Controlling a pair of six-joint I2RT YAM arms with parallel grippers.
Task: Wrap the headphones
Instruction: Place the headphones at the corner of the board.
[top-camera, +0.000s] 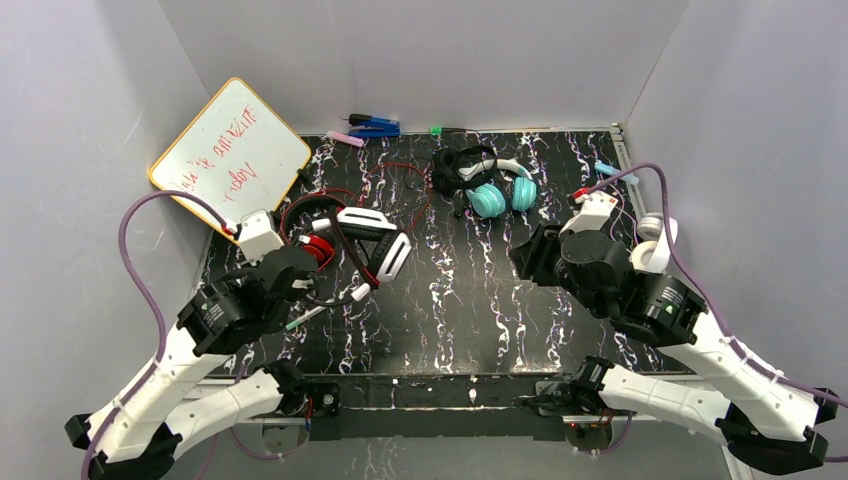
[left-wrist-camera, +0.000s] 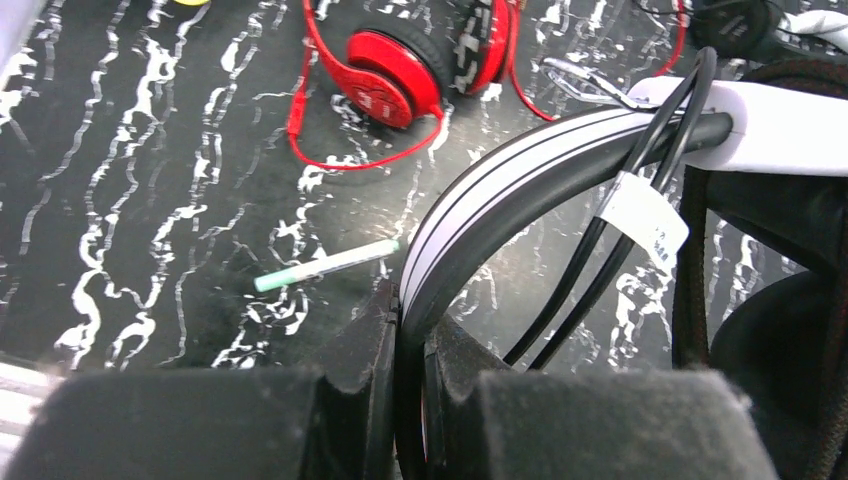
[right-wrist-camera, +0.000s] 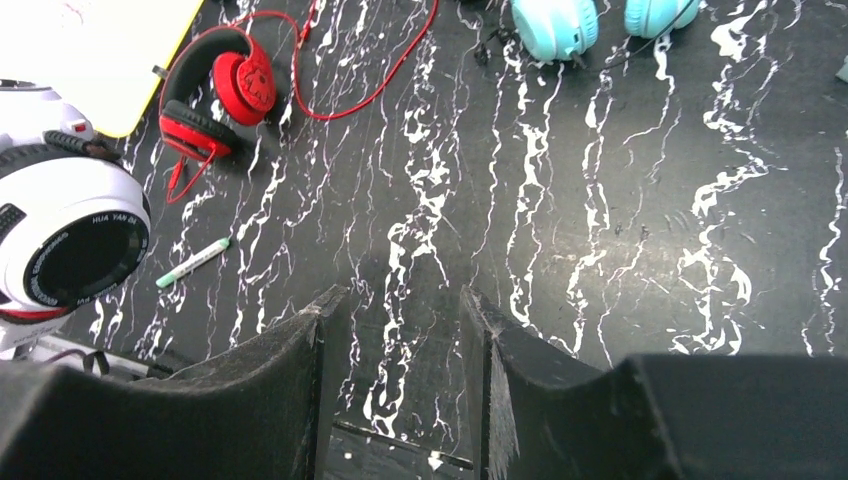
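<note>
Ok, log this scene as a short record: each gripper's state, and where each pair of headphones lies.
left gripper: shut on the band of the white-and-black padded headphones
right gripper: open, empty, above the black white-veined tabletop
red corded headphones: lying on the tabletop, cord unwrapped
teal-cupped headphones with white band: far side, beside the small black headphones
all-white headphones: at the tabletop's right edge
green-tipped white marker: on the tabletop near the left gripper

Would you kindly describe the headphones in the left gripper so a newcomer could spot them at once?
Find the whiteboard leaning against the left wall. Just in front of it, the left gripper grips the band of the white-and-black headphones. Unlike the red headphones beside them, they have a white band with black stripes and a black cord.
</note>
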